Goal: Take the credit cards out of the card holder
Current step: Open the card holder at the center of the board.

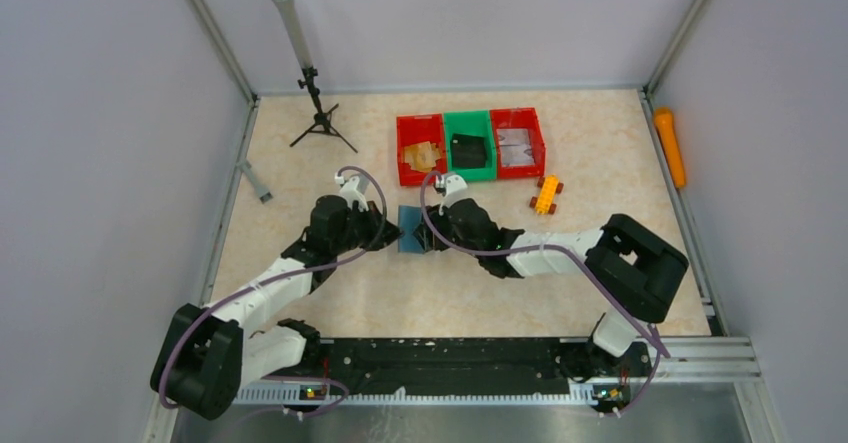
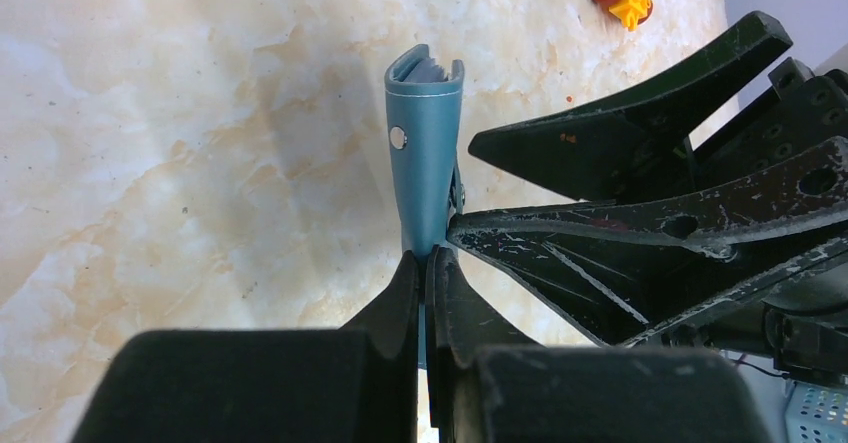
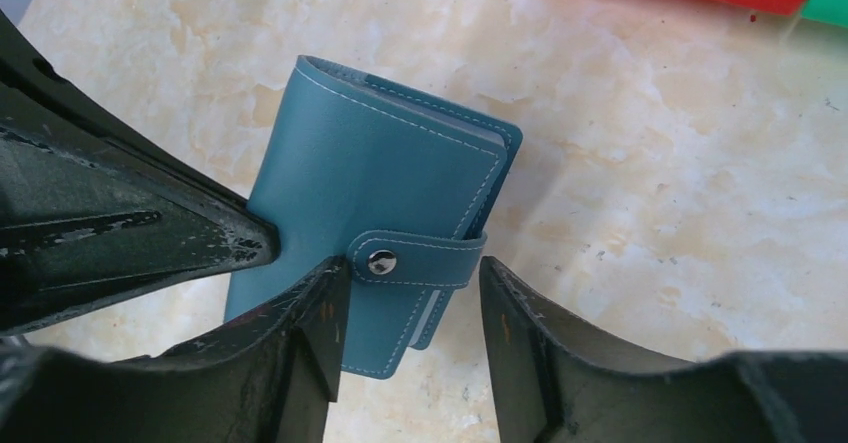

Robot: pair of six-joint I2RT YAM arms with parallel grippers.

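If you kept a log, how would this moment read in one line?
left gripper: shut on card holder edge | right gripper: open, astride closure tab | holder: snapped closed

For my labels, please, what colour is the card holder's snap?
The card holder's snap is silver; clearest in right wrist view.

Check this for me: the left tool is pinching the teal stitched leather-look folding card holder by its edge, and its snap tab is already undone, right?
Not quite: the snap tab is fastened, its metal stud closed across the teal stitched leather-look folding card holder, as the right wrist view shows. The left tool does pinch the holder by its edge.
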